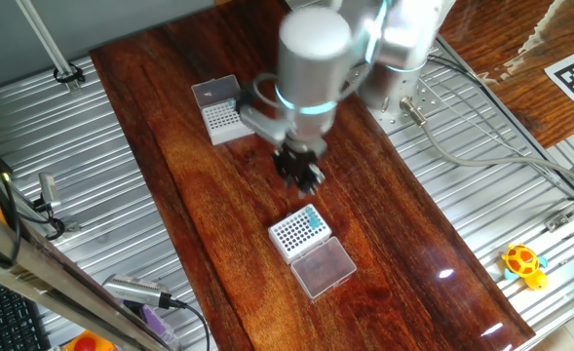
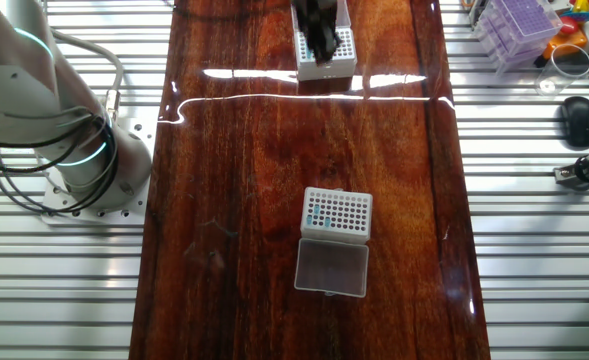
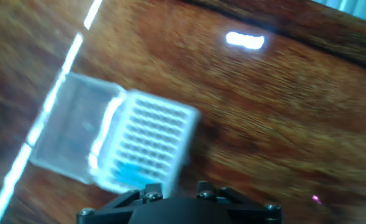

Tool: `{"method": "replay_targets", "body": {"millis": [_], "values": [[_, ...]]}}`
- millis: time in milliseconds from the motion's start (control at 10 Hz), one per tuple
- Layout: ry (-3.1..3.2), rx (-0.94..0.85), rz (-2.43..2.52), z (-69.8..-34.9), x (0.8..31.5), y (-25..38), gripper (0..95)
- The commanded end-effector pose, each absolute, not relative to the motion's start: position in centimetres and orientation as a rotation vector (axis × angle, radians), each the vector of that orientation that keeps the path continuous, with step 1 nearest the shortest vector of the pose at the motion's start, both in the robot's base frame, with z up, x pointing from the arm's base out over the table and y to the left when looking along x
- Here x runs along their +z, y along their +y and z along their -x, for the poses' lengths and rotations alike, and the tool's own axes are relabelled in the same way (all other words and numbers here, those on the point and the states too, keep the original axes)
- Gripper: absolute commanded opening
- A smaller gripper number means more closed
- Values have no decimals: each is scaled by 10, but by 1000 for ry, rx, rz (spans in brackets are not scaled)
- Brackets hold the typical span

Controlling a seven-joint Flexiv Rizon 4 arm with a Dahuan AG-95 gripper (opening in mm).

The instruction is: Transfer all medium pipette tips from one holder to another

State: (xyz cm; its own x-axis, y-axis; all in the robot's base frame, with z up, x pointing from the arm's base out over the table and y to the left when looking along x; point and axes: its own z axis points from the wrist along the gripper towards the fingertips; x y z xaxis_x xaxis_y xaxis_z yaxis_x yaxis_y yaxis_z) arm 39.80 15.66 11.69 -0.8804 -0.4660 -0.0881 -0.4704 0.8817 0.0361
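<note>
You see the gripper [image 1: 302, 175] hanging over the wooden table [image 1: 209, 214], between the two white racks. From the one fixed view the fine-dot rack [image 1: 299, 230] sits at its 6 o'clock and the bold-hole rack [image 1: 222, 117] at its 10 o'clock. The fingers are partly spread, not pressed together. They read as a dark blur in both fixed views, but the hand view shows them faintly at the bottom edge, with a gap between them. You cannot tell whether a tip is pinched.

Some medium pipette tips [image 1: 313, 219] stand in the fine-dot rack as a small teal cluster. In the one fixed view they sit at the rack's 1 o'clock corner. In the other fixed view they [image 2: 319, 213] sit on its 9 o'clock side. The rest of that rack's grid looks unfilled.

The frosted lid [image 1: 323, 265] lies flat on the table, touching or just beside the fine-dot rack at 5 o'clock in the one fixed view. In the other fixed view it is at 6 o'clock.

The bold-hole rack has its clear lid [image 1: 214, 92] at 12 o'clock, right against it. You can make out a little teal in it. In the other fixed view the gripper [image 2: 321, 48] overlaps that rack [image 2: 342, 45] near the top edge of the frame.

The hand view is motion-blurred. You get the fine-dot rack [image 3: 148, 146] at 9 o'clock of centre, teal tips [image 3: 130, 174] at its lower edge, and the lid [image 3: 74, 127] beside it at 9 o'clock.

A yellow toy [image 1: 523, 263] sits off the table at 4 o'clock.
</note>
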Motion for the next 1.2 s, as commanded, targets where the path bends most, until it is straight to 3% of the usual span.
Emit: {"method": "replay_targets", "body": {"millis": [100, 200, 300, 1200], "values": [[2947, 81, 870, -390, 121, 105, 190], [2948, 82, 872, -388, 122, 105, 190], [2958, 82, 855, -387, 122, 110, 0], [3072, 17, 434, -387, 122, 110, 0]]}}
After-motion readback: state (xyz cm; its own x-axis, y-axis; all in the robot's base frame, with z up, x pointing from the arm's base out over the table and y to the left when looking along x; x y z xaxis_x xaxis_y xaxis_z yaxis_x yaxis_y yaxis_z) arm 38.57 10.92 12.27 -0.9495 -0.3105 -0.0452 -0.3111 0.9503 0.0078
